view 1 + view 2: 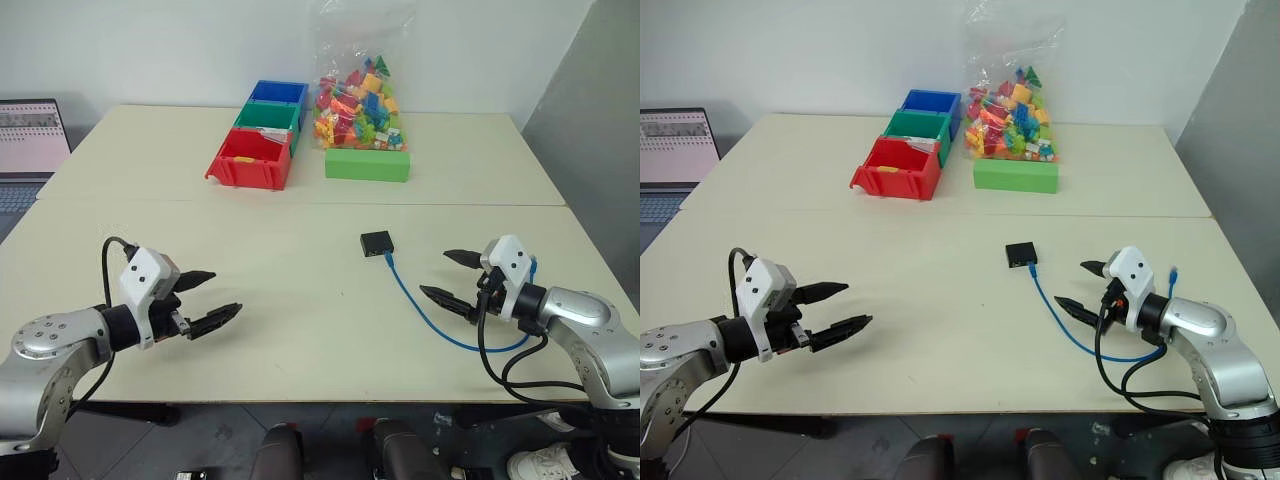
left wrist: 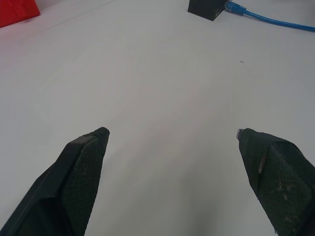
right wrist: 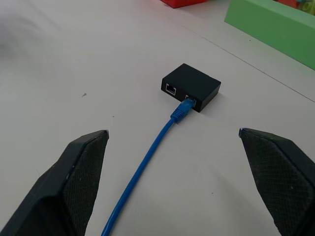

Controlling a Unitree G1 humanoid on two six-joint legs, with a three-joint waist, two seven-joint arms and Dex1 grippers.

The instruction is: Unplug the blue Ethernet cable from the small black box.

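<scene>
The small black box (image 1: 377, 242) lies flat on the cream table, right of centre. The blue Ethernet cable (image 1: 420, 305) is plugged into the box's near side and curves toward the table's front right, passing under my right arm. In the right wrist view the blue plug (image 3: 183, 109) sits in one of the box's (image 3: 192, 86) two sockets. My right gripper (image 1: 445, 275) hovers open just right of the cable, a short way in front of the box. My left gripper (image 1: 210, 297) is open over bare table at the front left, far from the box (image 2: 205, 7).
Red (image 1: 250, 160), green (image 1: 268, 118) and blue (image 1: 278, 93) bins stand in a row at the back. Beside them are a green block (image 1: 367, 164) and a bag of coloured bricks (image 1: 358, 100). A laptop (image 1: 30, 140) sits off the table's left edge.
</scene>
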